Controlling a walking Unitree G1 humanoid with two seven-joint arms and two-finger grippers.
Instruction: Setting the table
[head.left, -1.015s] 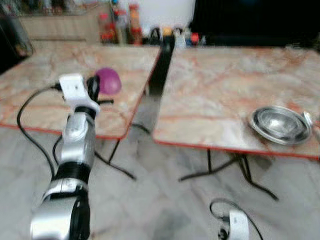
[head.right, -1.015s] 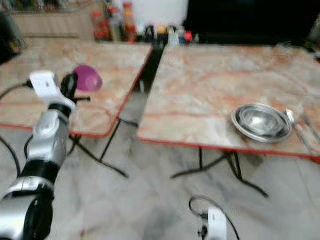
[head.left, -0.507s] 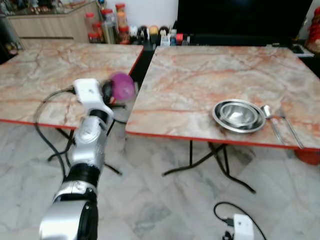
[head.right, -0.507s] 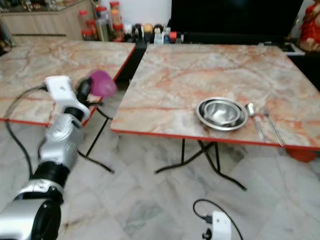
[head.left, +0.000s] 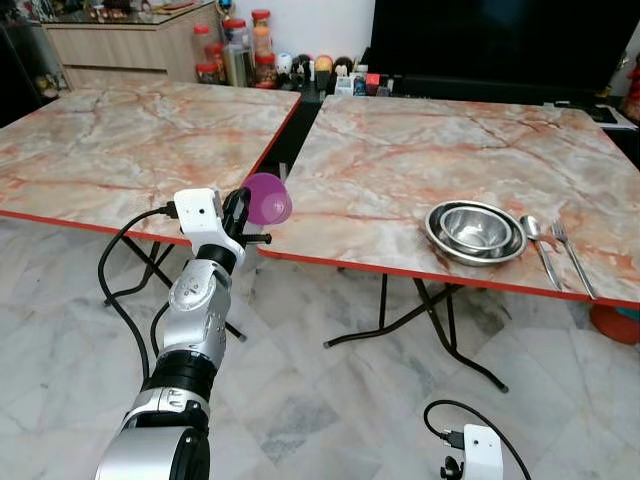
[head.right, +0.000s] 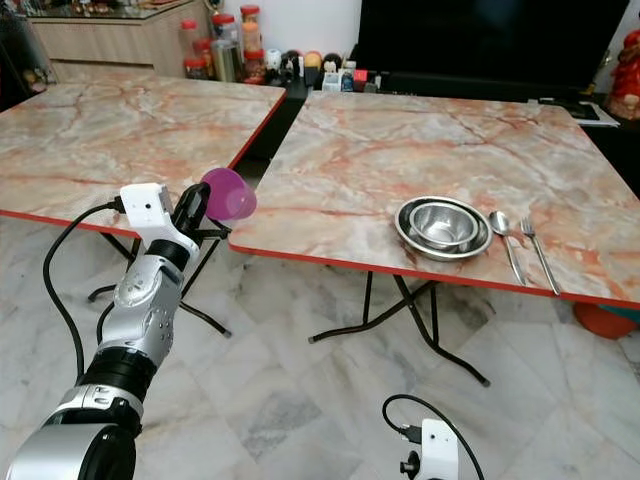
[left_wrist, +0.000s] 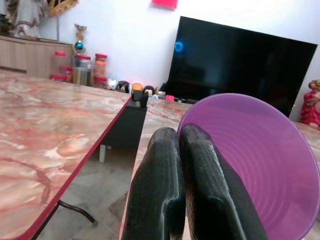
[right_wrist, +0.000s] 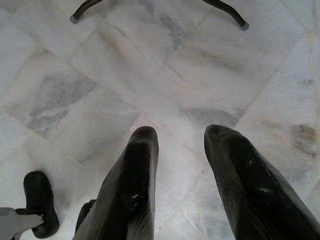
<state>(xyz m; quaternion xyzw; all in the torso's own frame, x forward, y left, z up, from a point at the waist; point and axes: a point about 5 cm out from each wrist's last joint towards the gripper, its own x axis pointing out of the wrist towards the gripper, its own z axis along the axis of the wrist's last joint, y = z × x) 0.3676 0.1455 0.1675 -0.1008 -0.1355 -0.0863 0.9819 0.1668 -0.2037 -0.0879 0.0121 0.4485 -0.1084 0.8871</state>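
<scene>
My left gripper (head.left: 243, 206) is raised in front of me and shut on the rim of a purple plastic cup (head.left: 267, 198), which is held tilted on its side in the air near the front left corner of the right-hand marble table (head.left: 400, 170). The left wrist view looks into the cup (left_wrist: 255, 160) past the two closed fingers (left_wrist: 200, 185). On that table, at the right, a steel bowl sits in a steel plate (head.left: 476, 231), with a spoon (head.left: 537, 243) and a fork (head.left: 570, 252) beside it. My right gripper (right_wrist: 180, 150) hangs low over the floor, open and holding nothing.
A second marble table (head.left: 130, 140) stands to the left, with a narrow gap between the two. Jars and bottles (head.left: 250, 60) line the back beside a wooden cabinet (head.left: 120, 45). A dark TV (head.left: 500, 40) is behind the right table. An orange object (head.left: 612, 322) sits on the floor at right.
The camera has swung and steadied, so the blurred scene is now sharp. The left gripper with the purple cup has moved from over the left table to the right table's corner.
</scene>
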